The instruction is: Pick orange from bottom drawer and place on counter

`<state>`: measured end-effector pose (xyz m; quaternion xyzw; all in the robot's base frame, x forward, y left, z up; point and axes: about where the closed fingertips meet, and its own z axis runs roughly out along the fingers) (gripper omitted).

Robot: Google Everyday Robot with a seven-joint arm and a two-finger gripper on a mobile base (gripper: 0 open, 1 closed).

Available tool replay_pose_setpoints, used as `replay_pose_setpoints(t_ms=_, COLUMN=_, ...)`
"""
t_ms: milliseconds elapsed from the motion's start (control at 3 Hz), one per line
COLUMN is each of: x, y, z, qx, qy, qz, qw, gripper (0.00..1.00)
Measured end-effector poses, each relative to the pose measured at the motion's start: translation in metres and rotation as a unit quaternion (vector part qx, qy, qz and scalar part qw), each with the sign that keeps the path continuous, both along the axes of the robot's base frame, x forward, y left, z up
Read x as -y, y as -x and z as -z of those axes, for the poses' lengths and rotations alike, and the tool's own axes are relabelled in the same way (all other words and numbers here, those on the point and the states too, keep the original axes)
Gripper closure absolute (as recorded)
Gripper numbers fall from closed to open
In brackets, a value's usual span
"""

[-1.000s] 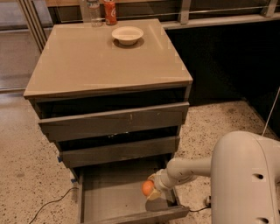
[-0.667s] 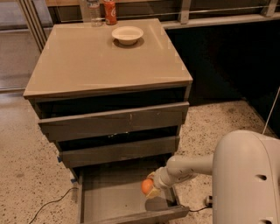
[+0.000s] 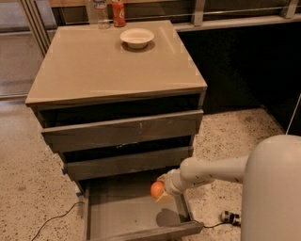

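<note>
As I scan from the left edge, a thin dark cable (image 3: 49, 222) trails over the speckled floor (image 3: 28, 179) toward the cabinet. Next comes the counter (image 3: 94, 66), glossy and tan. A clear bottle (image 3: 99, 8) and a red soda can (image 3: 118, 12) stand at its far edge, and a white bowl (image 3: 137, 37) sits just in front of them. Under it the top drawer (image 3: 122, 132) and the middle drawer (image 3: 129, 162) stand partly pulled out. The bottom drawer (image 3: 122, 212) is out furthest, its grey floor showing. Over the right part of that drawer I see the orange (image 3: 156, 189), clear of the drawer floor, with a shadow lying beneath it. My gripper (image 3: 161, 191) is pinching the orange from the right. The pale arm (image 3: 211, 172) reaches in roughly level from the robot's rounded body (image 3: 275, 188) at the right edge. A small dark object (image 3: 230, 217) lies on the floor near the drawer's right front corner.
</note>
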<state>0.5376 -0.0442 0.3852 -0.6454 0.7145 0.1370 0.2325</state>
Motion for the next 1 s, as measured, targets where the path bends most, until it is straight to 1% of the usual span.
replay_pose_setpoints(t_ms=333, x=-0.003, y=-0.002, z=0.003, qx=-0.003, qy=0.001, qz=-0.001, qw=1.0, gripper=1.0)
replay_pose_setpoints(t_ms=667, x=-0.006, y=-0.004, z=-0.024, qx=0.021, qy=0.002, qz=0.002, qw=0.9998, gripper=1.0)
replay_pose_setpoints(t_ms=1000, x=-0.008, y=-0.004, z=-0.07, qx=0.062, qy=0.007, qz=0.001, qw=0.9981, gripper=1.0)
